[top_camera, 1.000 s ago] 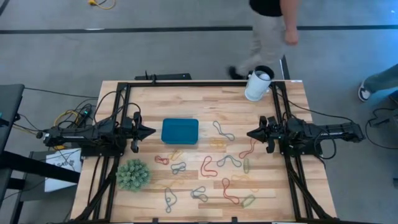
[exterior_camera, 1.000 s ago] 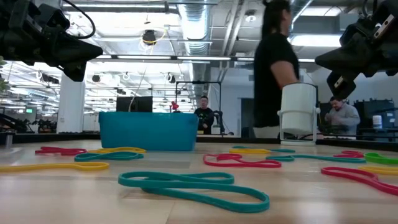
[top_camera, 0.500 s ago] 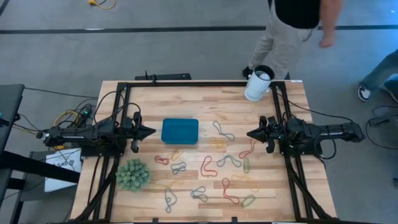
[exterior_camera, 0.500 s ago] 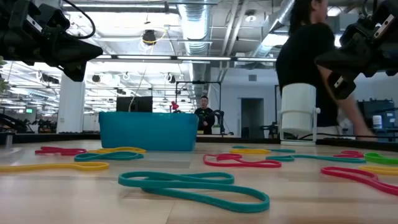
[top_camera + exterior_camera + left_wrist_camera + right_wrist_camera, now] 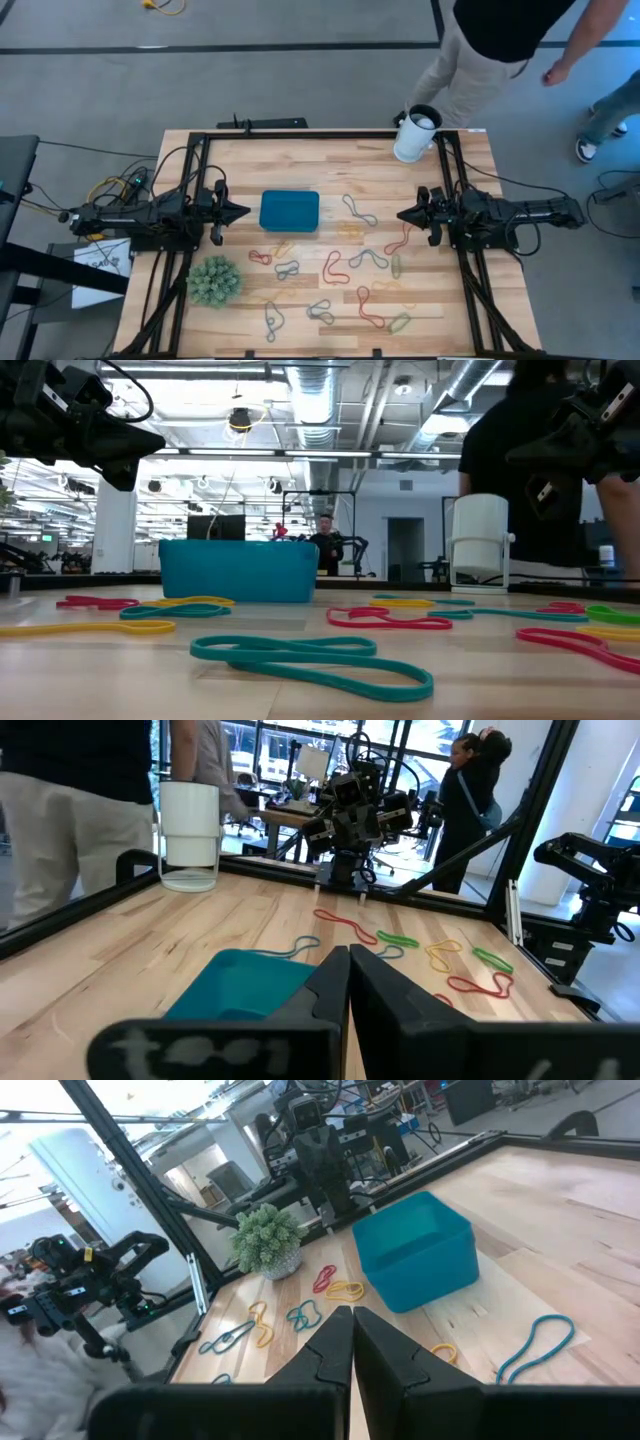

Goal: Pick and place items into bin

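Observation:
The teal bin (image 5: pixel 289 211) rests flat on the wooden table, left of centre; it also shows as a teal bin (image 5: pixel 415 1250) in the right wrist view. Several rubber-band items, among them a red one (image 5: pixel 333 268), a grey-blue one (image 5: pixel 359 210) and a teal one (image 5: pixel 310 660), lie scattered flat to the right of the bin and toward the near edge. My left gripper (image 5: pixel 244 211) hovers shut, level, just left of the bin. My right gripper (image 5: pixel 402 216) hovers shut, level, at the table's right, above the bands. Neither holds anything.
A green potted plant (image 5: pixel 213 281) sits near the front left. A white cup (image 5: pixel 415 135) stands at the far right edge of the table. A person (image 5: pixel 500 50) walks past beyond the far right corner. A black frame (image 5: pixel 320 134) borders the table.
Both arms have kept still. The person behind the table has walked toward the right, past the white cup.

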You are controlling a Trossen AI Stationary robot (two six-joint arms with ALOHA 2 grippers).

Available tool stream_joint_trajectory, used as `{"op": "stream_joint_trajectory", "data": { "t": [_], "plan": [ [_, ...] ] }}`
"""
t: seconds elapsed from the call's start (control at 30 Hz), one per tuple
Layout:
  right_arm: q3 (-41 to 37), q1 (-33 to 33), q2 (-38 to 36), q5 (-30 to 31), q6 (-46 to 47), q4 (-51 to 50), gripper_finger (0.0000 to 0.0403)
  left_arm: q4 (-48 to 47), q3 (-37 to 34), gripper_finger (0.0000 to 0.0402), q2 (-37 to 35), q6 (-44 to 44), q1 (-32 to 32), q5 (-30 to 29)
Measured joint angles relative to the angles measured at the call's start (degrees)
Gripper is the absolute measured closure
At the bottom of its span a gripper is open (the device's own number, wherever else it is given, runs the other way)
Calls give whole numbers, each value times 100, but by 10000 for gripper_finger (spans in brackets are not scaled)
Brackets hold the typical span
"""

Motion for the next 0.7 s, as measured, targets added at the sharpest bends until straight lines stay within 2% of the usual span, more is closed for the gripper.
{"op": "stream_joint_trajectory", "data": {
  "t": [0.6, 0.7],
  "plan": [
    [0, 0, -2, -1, 0, 1, 396, 0, -1, 401, 0, 0, -1, 0],
    [2, 1, -2, 0, 0, 1, 396, 0, 1, 401, -2, 233, -2, -24]
  ]
}}
